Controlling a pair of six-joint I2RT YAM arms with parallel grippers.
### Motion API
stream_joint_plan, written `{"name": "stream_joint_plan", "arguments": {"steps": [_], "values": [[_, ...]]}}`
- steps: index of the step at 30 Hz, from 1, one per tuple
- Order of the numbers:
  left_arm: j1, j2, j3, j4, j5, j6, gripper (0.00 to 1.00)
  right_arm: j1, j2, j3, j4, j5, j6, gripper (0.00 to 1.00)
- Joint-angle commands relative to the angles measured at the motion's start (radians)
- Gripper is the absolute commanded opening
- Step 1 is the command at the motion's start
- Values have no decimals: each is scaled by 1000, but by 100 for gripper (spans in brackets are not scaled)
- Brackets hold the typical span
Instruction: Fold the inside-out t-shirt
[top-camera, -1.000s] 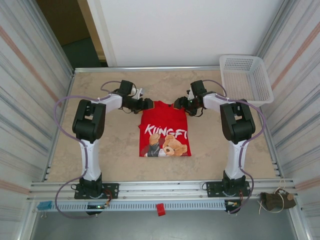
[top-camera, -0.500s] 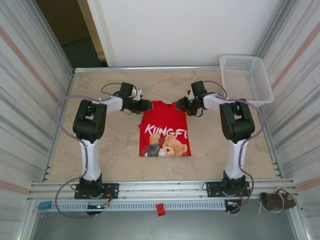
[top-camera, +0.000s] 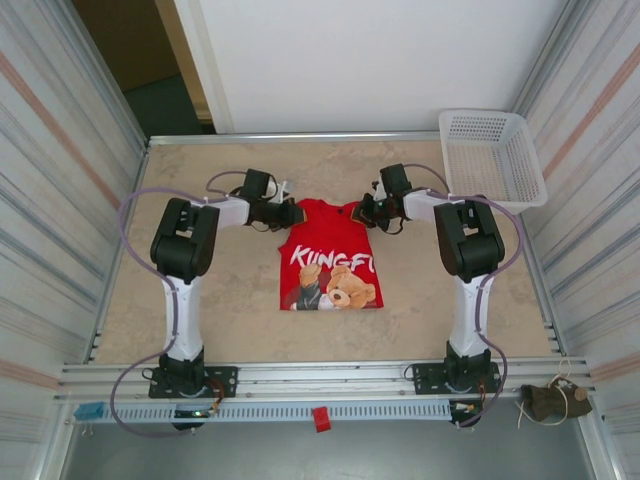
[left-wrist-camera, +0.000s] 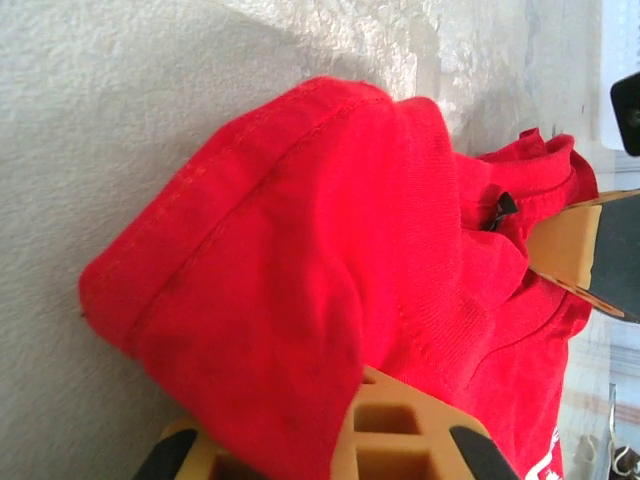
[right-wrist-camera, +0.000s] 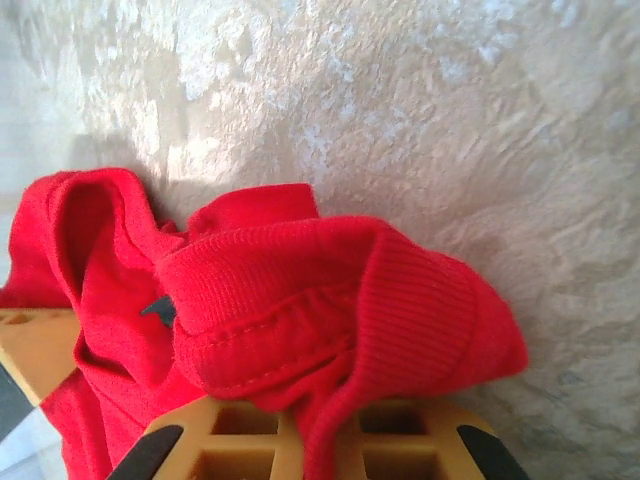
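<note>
— Starting at the left pincer (top-camera: 291, 212), what does it hold?

— Its jaws look closed on a bunched corner of the inside-out t-shirt (top-camera: 332, 265). In the left wrist view, red cloth with a stitched hem mounds over the tan fingers (left-wrist-camera: 440, 420) and hides their tips, so the clamp is my judgement, not a certainty.

— And the right pincer (top-camera: 361, 211)?

— The same, mirrored. In the right wrist view a ribbed red fold drops between its two tan fingers (right-wrist-camera: 240, 441), which sit close together on it.

— Where does the shirt lie from them?

— Between the two pincers runs the shirt's far edge, with the collar. From there the rest stretches away toward the arm bases, flat on the table (top-camera: 200, 290), as a tall rectangle with white lettering and a bear print facing up. Its long axis runs from the pincers straight back toward the bases.

— Which arm is nearer?

— Neither. Each is on its own corner, left on left and right on right, level with one another.

— So the next move?

— Probably both drag the held edge along that long axis away from the bases, with the shirt still flat. They would need to travel evenly, or the shirt goes crooked.

— Anything beyond?

— A white basket (top-camera: 500, 205), well apart, outward of the right pincer.
</note>
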Motion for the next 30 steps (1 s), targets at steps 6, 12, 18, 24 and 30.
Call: {"name": "stream_joint_plan", "arguments": {"steps": [6, 12, 18, 24, 30], "values": [[0, -173, -57, 25, -44, -37, 0, -11, -144, -86, 44, -35, 40, 0], [31, -149, 52, 9, -23, -58, 0, -31, -164, -6, 39, -41, 80, 0], [59, -82, 264, -63, -4, -60, 0, -63, -96, 176, -11, -62, 91, 0], [84, -34, 543, -138, 8, -81, 0, -94, -75, 413, -79, -70, 99, 0], [88, -116, 622, -107, 23, -103, 0, -107, -152, 509, -101, -55, 80, 0]]}}
